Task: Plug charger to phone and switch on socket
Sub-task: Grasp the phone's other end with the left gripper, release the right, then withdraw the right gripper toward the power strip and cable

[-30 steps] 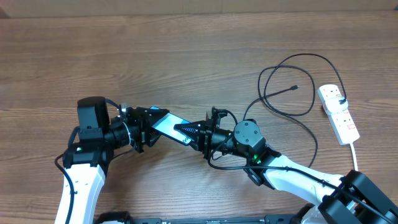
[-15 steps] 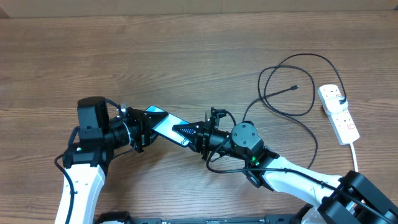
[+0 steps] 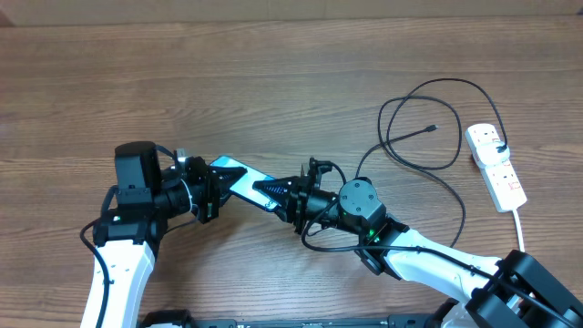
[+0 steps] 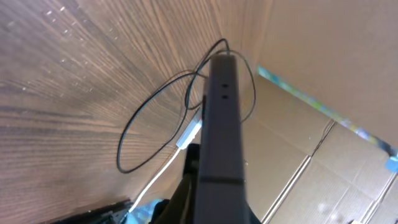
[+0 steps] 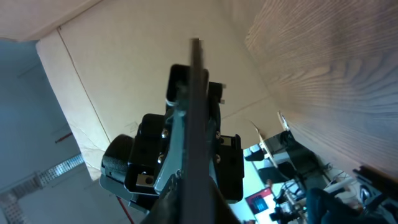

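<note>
The left tool (image 3: 208,180) is pinching one end of the phone (image 3: 244,179) and the right tool (image 3: 279,192) is pinching the other. The phone is hanging tilted between the two tips, lifted off the desk (image 3: 273,64). Its light-blue back is facing up, and one black finger (image 3: 271,189) of the right tool is lying across it. From the left wrist the phone (image 4: 222,124) is running edge-on straight out from the tool, with two small holes showing in its dark frame. From the right wrist it is showing as a thin dark edge (image 5: 196,106), with the left tool (image 5: 186,155) clamping its far end.

The charger (image 3: 414,135) is lying in loose loops on the desk well behind the right tool, out past its wrist. Its connector tip (image 3: 432,128) is resting free inside the loops, apart from both tools and the phone. The cable's other end is meeting the socket (image 3: 496,169), which is lying farther out on that same side with its white cord (image 3: 522,223) trailing away. The switches are too small to read.
</note>
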